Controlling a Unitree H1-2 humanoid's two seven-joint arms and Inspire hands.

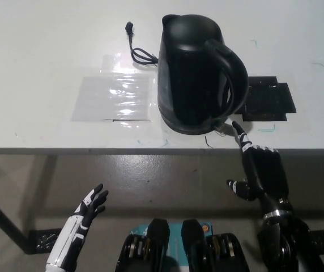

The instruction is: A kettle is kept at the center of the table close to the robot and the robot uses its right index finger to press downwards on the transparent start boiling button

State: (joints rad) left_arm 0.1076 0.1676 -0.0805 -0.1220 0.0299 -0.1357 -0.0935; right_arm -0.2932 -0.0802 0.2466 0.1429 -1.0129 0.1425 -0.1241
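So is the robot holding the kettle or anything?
No, nothing is held. The black right hand only points one finger at the button at the base of the kettle. The white left hand hangs open below the table.

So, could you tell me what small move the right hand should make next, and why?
Probably move the fingertip left, to the button. The right hand has one finger extended, its tip just right of the clear button under the kettle handle. The left hand rests low, away from the table.
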